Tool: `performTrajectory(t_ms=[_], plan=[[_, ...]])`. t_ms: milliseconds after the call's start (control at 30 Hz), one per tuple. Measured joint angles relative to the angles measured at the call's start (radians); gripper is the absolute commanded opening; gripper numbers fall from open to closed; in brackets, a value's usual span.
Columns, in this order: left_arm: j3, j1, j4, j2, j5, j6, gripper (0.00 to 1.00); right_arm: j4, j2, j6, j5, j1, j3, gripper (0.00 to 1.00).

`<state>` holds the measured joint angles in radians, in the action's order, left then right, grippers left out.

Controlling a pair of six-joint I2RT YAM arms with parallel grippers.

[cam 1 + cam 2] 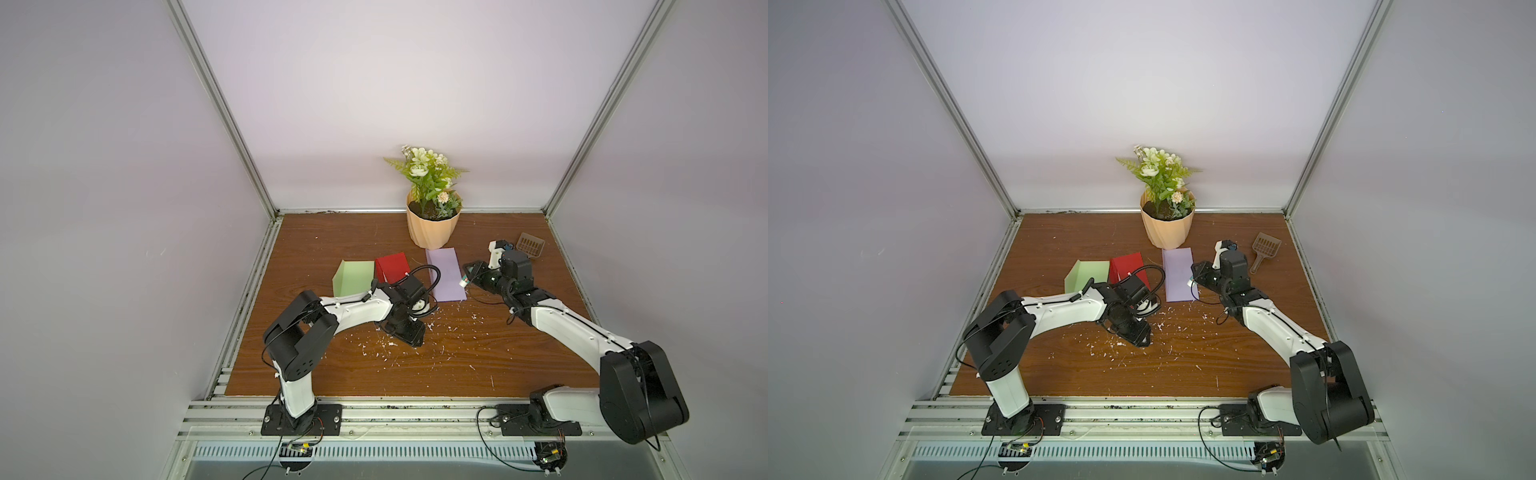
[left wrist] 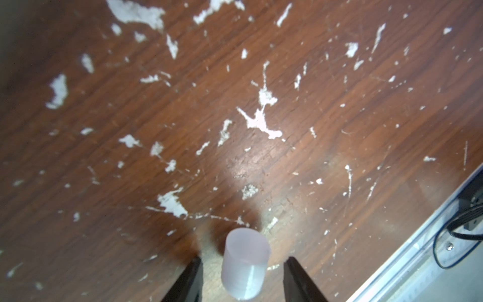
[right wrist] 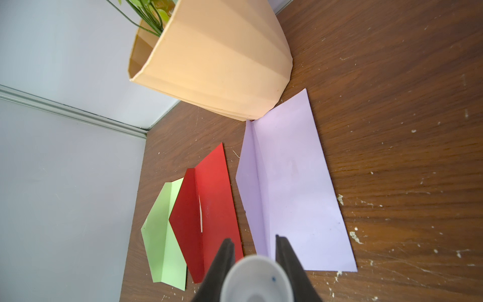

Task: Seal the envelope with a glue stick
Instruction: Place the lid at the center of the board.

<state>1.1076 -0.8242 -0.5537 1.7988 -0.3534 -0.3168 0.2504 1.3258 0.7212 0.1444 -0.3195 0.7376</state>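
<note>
A peach flower pot (image 1: 432,228) stands at the far corner of the purple envelope (image 1: 444,274), its base just at that corner. To the left lie a red envelope (image 1: 392,266) and a green envelope (image 1: 353,278), the red one overlapping the green. A brown slotted scoop (image 1: 1262,249) lies beyond the right arm, well apart from the envelopes. White flecks (image 2: 261,123) litter the wooden worktop (image 1: 457,361).

The right tool (image 3: 253,238) is clenched on the glue stick (image 3: 257,279) over the purple envelope's right edge. The tube's long axis runs roughly across the fingers. One round white end faces the wrist camera. The other end points toward the envelope and is hidden in the right wrist view.

The left tool (image 2: 243,258) is released low over the worktop. A white cap (image 2: 245,266) sits between its spread fingers, with a gap on each side.
</note>
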Motion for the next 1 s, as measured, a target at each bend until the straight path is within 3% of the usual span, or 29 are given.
performTrajectory(t_ms=[300,1000], plan=[[0.000,0.000,0.011,-0.006,0.002,-0.002,0.68,-0.003,0.000,-0.009,-0.001,-0.003,-0.005,0.00],[-0.016,-0.003,0.057,-0.041,-0.047,0.011,0.70,-0.011,0.025,-0.023,-0.001,-0.026,-0.005,0.00]])
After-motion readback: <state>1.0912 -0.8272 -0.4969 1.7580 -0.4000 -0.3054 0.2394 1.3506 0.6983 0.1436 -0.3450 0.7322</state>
